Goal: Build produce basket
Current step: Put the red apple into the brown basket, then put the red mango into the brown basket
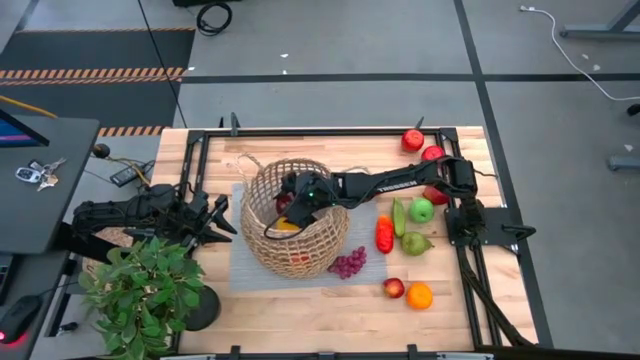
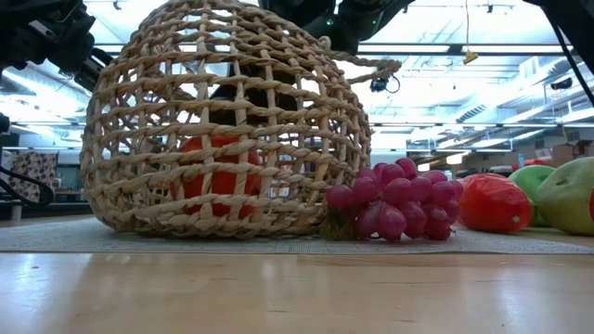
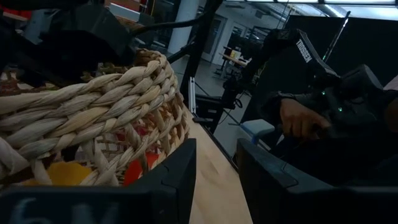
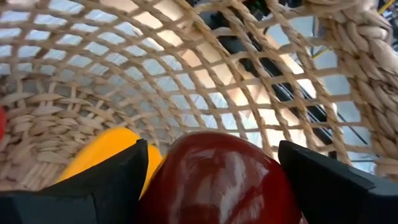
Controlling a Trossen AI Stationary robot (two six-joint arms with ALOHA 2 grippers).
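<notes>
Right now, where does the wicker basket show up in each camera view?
High view: basket at table centre, right hand inside it.
Low view: basket fills the left half, beside purple grapes.
Left wrist: basket at left.
Right wrist: basket's inside fills the picture.
Shared landmark: its weave.

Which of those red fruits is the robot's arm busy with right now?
The dark red one inside the basket, sitting between the right gripper's fingers next to the yellow piece. Another red one is also in the basket; the rest lie out on the table, untouched.
</notes>
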